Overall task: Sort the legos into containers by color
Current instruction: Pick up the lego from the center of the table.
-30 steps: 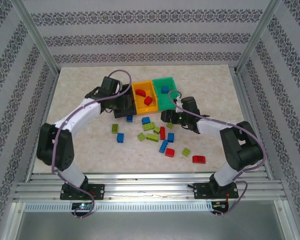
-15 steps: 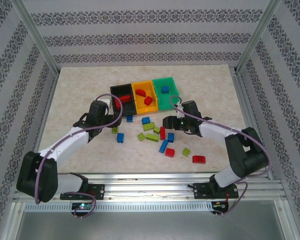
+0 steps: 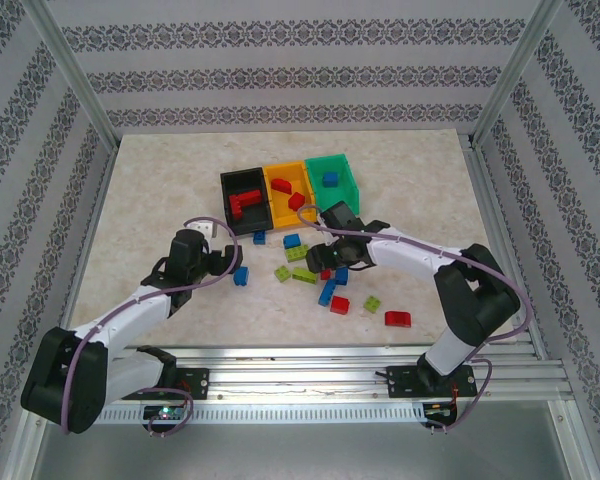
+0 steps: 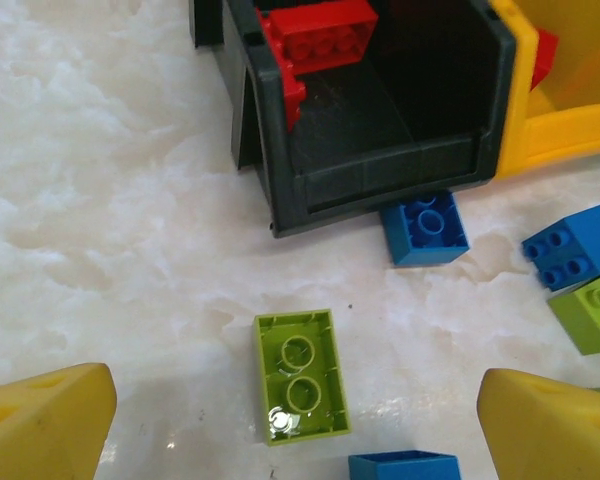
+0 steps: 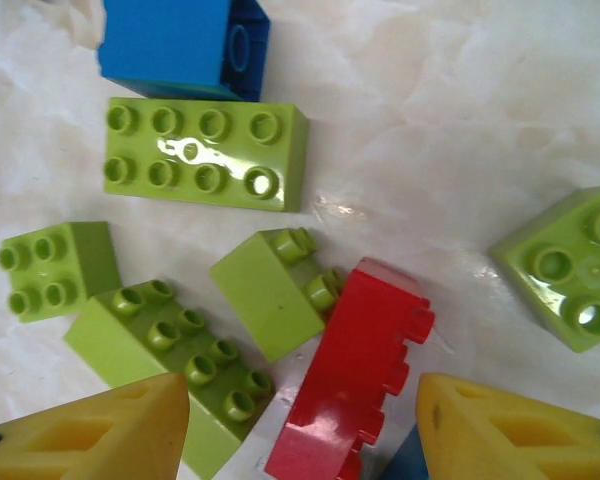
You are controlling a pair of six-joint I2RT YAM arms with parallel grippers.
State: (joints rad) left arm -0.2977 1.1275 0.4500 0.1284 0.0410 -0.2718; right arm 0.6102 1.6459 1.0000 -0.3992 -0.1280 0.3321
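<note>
Noting left gripper point(image 4: 295, 425) pulled back from black bin point(image 4: 380, 185), now spread wide above lime brick point(image 4: 300, 375), lower centre of left wrist view. We see right gripper point(image 5: 300, 430) slid left into pile, spread, straddling red brick point(image 5: 355, 370). Loose legos point(image 3: 305, 275) mid-frame. Upper centre, black bin holds two red legos point(image 3: 245, 200); we judge drop done, next picks lined up. Marbled beige table point(image 3: 150, 190); striped wallpaper walls point(image 3: 300, 70) behind.
</note>
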